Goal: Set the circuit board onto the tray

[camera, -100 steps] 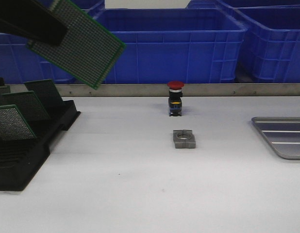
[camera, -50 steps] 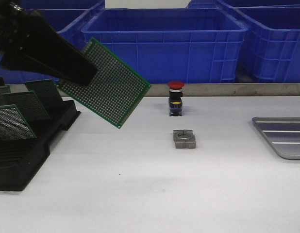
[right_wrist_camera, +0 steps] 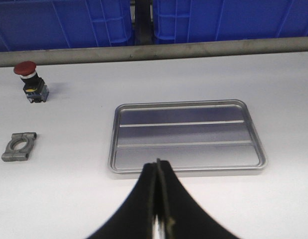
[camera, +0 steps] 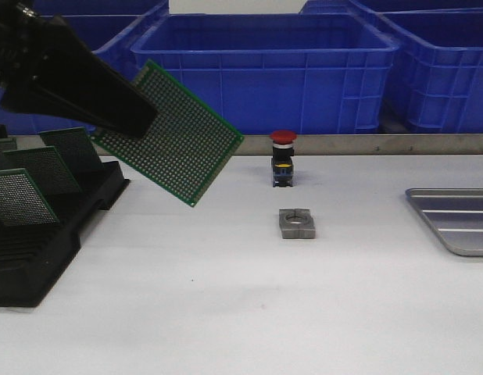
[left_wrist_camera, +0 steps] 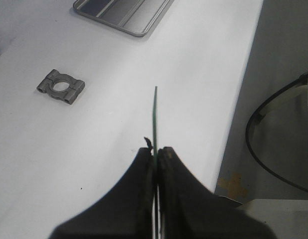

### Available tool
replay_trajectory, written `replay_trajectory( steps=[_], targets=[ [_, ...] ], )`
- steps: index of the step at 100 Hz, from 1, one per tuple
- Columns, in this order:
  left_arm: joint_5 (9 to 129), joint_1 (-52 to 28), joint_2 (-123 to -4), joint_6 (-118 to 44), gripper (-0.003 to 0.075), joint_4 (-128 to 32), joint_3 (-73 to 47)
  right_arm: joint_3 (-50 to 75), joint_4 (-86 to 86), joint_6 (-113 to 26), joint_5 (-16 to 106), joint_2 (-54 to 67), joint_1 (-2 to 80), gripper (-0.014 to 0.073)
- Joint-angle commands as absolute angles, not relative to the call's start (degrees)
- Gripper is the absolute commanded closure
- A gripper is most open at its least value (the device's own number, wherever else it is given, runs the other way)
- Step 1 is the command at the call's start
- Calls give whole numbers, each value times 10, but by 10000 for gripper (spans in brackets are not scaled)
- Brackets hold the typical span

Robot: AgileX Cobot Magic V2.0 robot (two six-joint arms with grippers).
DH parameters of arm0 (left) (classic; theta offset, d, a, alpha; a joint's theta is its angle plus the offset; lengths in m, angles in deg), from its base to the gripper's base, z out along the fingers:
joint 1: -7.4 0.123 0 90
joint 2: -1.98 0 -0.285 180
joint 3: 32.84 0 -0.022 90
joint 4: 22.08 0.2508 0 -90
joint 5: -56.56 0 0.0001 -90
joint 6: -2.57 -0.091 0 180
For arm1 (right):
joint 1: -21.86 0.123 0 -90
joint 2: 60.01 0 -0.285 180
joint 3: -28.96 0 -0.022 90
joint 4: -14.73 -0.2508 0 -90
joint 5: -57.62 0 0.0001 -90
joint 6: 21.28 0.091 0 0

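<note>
green perforated laminate, thin and flat: the circuit board (camera: pixel 173 136) reads as light and rigid, with little flex along its span. i hold it in the left claw (left_wrist_camera: pixel 155 155), whose two fingers are pressed together on one edge of the board, so that in the left wrist view the board shows only as a narrow upright line. in the front view it hangs tilted in the air over the left part of the counter (camera: pixel 226 312), just right of the black slotted rack (camera: pixel 38 234) that carries more boards.

handling notes:
- the faces are probably smooth and slippery; i judge an edge grip adequate only while the board is moved slowly.
- the corners and the thin edge look liable to chip if dropped onto metal.
- i would keep hold near the edge so the free face can be laid flat.

the tray (camera: pixel 456 220) lies at the far right of the counter, well apart from the board. the right claw (right_wrist_camera: pixel 157 196) hangs above the tray's near rim, fingers closed with nothing between them.
</note>
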State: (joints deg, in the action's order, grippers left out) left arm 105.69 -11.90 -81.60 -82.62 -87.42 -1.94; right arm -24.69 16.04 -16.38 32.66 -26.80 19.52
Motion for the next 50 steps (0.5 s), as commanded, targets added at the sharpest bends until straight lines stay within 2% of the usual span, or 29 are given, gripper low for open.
replay_trajectory(
  steps=[1,13,32,42,50],
  targets=[
    [1070,-123,-804,-822,741,-911,-35,-204,160,-163,355,-217,195,606],
    [1070,-123,-804,-822,741,-911,-35,-175,156,-163,340,-160,195,477],
    [1070,-123,-804,-822,741,-911,-35,-130,128,-181,304,-96,197,200],
    [1070,-123,-804,-822,741,-911,-35,-106,88,-245,291,-71,208,111],
    [1070,-123,-804,-822,741,-911,-35,-87,26,-310,286,-55,226,96]
  ],
)
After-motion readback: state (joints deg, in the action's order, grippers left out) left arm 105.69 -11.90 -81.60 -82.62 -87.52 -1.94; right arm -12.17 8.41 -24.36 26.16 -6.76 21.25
